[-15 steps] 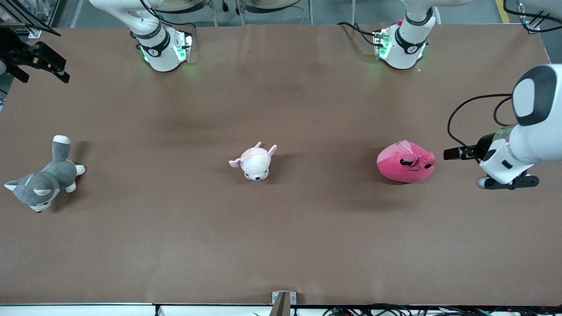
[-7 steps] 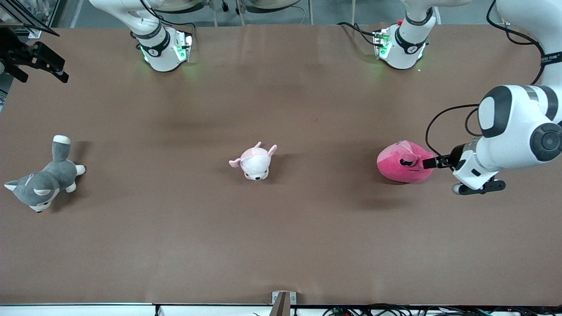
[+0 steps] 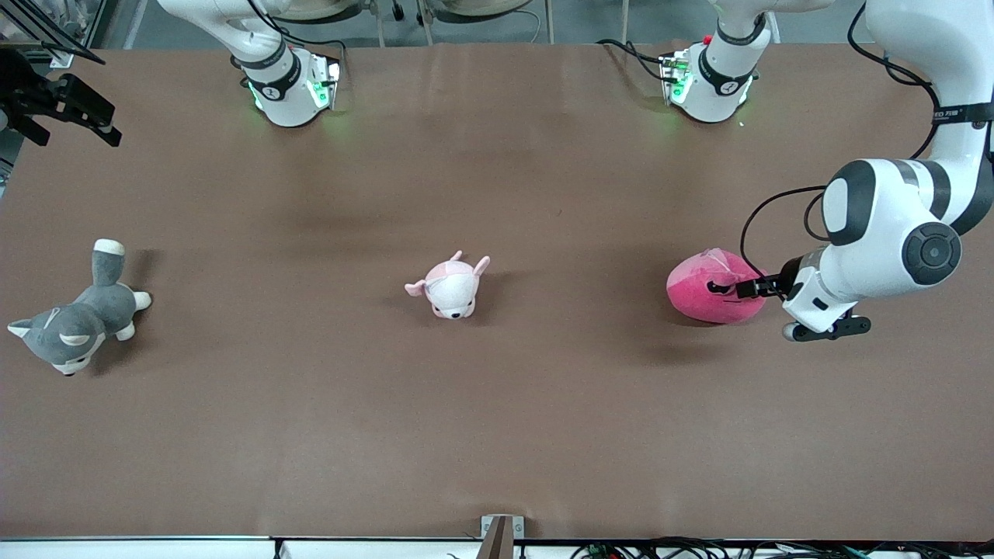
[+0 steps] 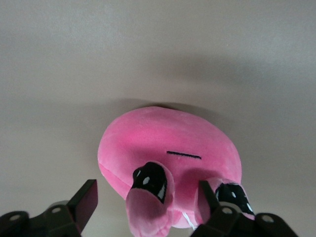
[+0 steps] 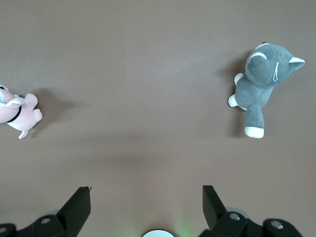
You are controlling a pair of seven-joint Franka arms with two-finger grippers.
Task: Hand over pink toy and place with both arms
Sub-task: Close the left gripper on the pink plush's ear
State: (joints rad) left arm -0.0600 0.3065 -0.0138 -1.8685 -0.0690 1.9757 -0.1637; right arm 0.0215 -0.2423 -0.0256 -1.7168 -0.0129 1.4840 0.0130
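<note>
I see the left end effector, fingers spread, straddling the round hot-pink plush toy at mid-right of the front view; the right end effector waits, spread.

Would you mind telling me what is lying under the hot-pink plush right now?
Only the brown table shows around the pink toy; the patch beneath it is covered. The left gripper reaches onto its face, fingers open around it.

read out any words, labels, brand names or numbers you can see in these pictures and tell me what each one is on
Dark band on the left arm: a short line of light lettering, too small to read.
Round badges on the two arm bases: a mark on each, too small to make out.
Pink toy, small pale pink plush, grey dog plush, table: no text.
</note>
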